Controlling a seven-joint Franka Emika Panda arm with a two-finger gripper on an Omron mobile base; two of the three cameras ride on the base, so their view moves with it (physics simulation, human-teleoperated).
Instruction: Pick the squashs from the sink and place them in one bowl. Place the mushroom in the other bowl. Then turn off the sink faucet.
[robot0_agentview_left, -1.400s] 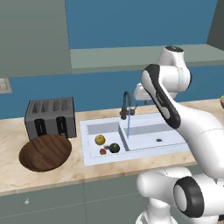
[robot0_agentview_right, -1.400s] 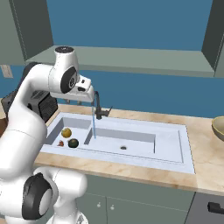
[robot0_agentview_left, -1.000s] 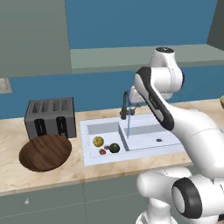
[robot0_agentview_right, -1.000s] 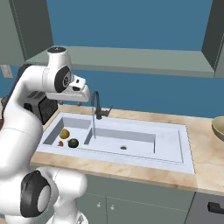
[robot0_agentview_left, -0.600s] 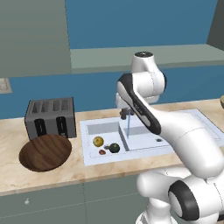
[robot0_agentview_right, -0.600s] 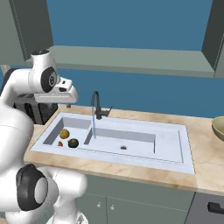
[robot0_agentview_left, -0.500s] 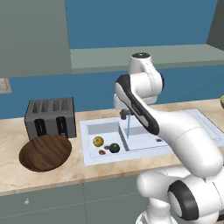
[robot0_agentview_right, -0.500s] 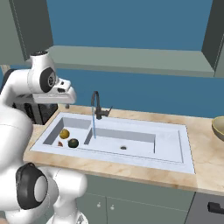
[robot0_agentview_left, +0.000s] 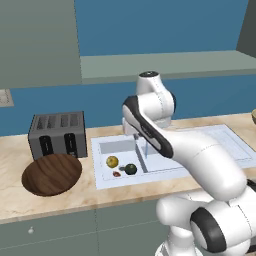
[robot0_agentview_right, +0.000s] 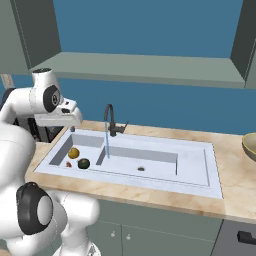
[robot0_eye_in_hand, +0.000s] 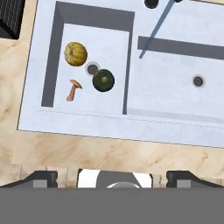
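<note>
Jaws: spread wide, holding nothing, touching nothing, high above the surface edge.
Sink: left basin holds 3 items.
Yellow squash: by the drain.
Green squash: just beside the drain.
Mushroom: lying near both.
Faucet: water running.
Wooden bowl: before the toaster.

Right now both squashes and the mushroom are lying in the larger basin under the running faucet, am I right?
Not quite: the hand view shows the yellow squash, green squash and mushroom in the smaller basin of the sink; the faucet stream falls into the larger one.
</note>
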